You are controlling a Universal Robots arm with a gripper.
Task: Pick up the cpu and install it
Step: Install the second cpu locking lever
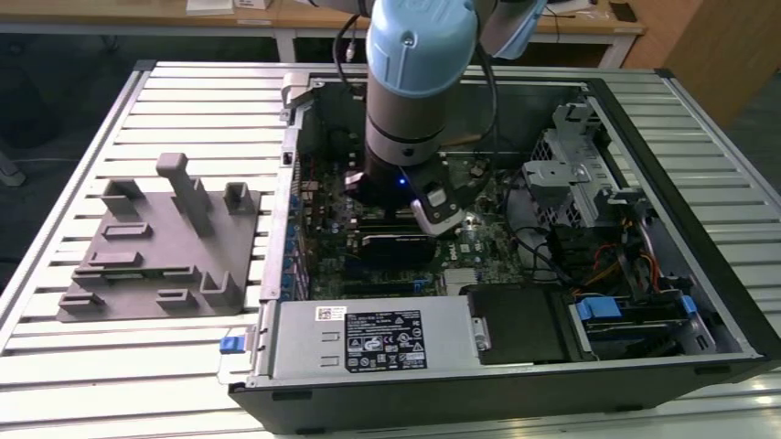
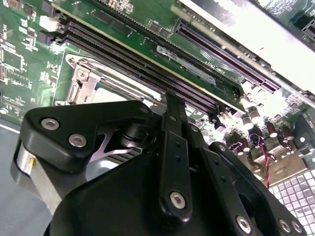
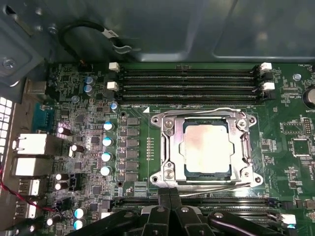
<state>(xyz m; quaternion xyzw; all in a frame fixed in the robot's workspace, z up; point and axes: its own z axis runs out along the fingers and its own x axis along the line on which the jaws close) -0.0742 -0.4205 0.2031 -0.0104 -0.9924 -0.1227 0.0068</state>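
Inside the open black computer case (image 1: 683, 274) lying on the slatted metal table (image 1: 110, 366), the blue-and-grey robot arm (image 1: 415, 82) reaches down over the green motherboard (image 1: 476, 247). In the first wrist view, the small square cpu with a pale silvery metal top (image 3: 207, 147) lies flat within the metal-framed socket (image 3: 167, 147) of the board, and the frame's window leaves its top showing. Black memory slots (image 3: 189, 78) run just beside the socket on its far side, and more run along its near side. The black two-fingered gripper (image 3: 170, 194) sits just at the near edge of the socket frame, its fingertips (image 3: 164, 195) pressed together with nothing between them; the second wrist view shows the same fingers (image 2: 172, 128) closed against each other above the board. In the exterior view, the grey moulded tray (image 1: 159, 247) rests on the table, to the exterior view's left of the case and well apart from the gripper.
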